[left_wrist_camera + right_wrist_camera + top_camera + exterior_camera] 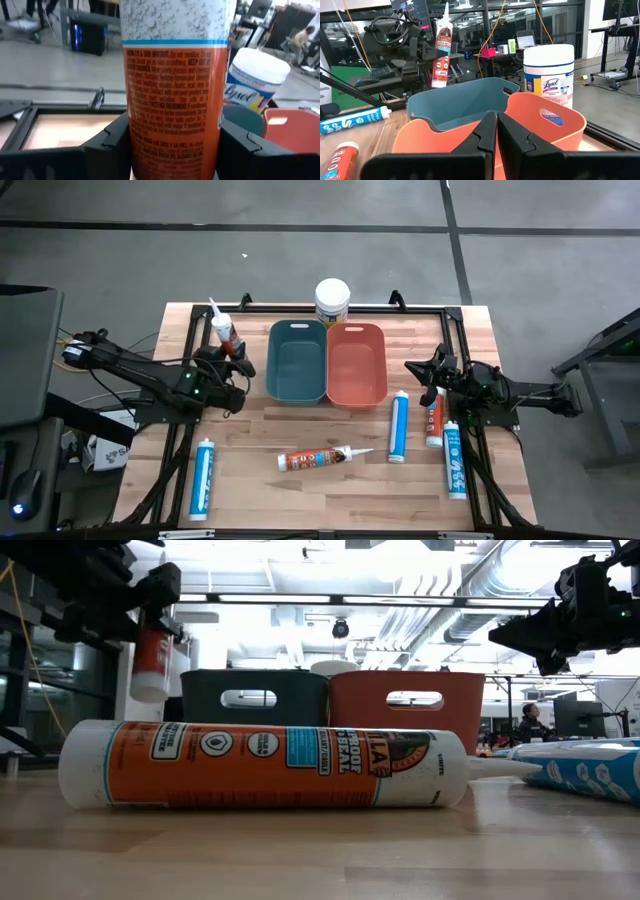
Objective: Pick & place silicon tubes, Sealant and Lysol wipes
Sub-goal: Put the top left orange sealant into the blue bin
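Note:
My left gripper (pixel 232 354) is shut on an orange-and-white sealant tube (pixel 222 328), held above the table just left of the teal bin (pixel 297 360). The Lysol wipes canister (pixel 333 302), with a white lid, stands upright on its base behind the two bins. An orange sealant tube (pixel 318 458) lies on its side at the table's middle near side. A blue tube (pixel 204 478) lies at the near left. Three more tubes (pixel 434 418) lie at the right. My right gripper (pixel 420 372) is shut and empty, right of the salmon bin (pixel 357 362). My left gripper pinches the tube's barrel (pixel 175 140) between its two fingers (pixel 107 147), one on each side of the orange label. The fingers come level, from the table's left, and lie across the tube. The tube is lifted clear of the table and stands nearly upright, nozzle (pixel 446 11) up.
The teal and salmon bins stand side by side at the table's far middle. A black frame (pixel 450 315) runs around the table's edges. The room beyond holds desks and a person (pixel 530 722) far off.

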Tool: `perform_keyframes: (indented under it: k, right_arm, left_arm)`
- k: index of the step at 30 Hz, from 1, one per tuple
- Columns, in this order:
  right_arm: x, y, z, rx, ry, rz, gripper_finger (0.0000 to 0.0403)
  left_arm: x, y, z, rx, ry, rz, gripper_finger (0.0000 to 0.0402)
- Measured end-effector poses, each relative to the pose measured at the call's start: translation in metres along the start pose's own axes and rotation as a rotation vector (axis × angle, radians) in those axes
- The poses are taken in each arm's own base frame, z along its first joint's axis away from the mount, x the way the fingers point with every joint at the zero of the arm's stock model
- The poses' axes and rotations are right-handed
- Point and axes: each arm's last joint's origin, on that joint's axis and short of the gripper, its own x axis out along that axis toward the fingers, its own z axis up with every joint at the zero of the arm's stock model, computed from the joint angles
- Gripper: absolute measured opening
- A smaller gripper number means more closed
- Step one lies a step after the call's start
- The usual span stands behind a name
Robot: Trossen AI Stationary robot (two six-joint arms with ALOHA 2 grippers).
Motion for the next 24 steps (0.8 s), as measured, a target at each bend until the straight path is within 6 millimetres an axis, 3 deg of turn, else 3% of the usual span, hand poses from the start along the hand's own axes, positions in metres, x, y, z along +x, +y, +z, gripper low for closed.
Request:
perform_keyframes:
  k: [14,24]
  right_arm:
    - [0.0,0.0,0.0,0.0,0.0,0.0,0.0012]
    - [0.0,0.0,0.0,0.0,0.0,0.0,0.0012]
  left_arm:
    - [0.003,-0.019,-0.011,0.012,-0.157,0.026,0.0186]
    - [0.012,-0.029,-0.003,0.03,-0.175,0.08,0.0186]
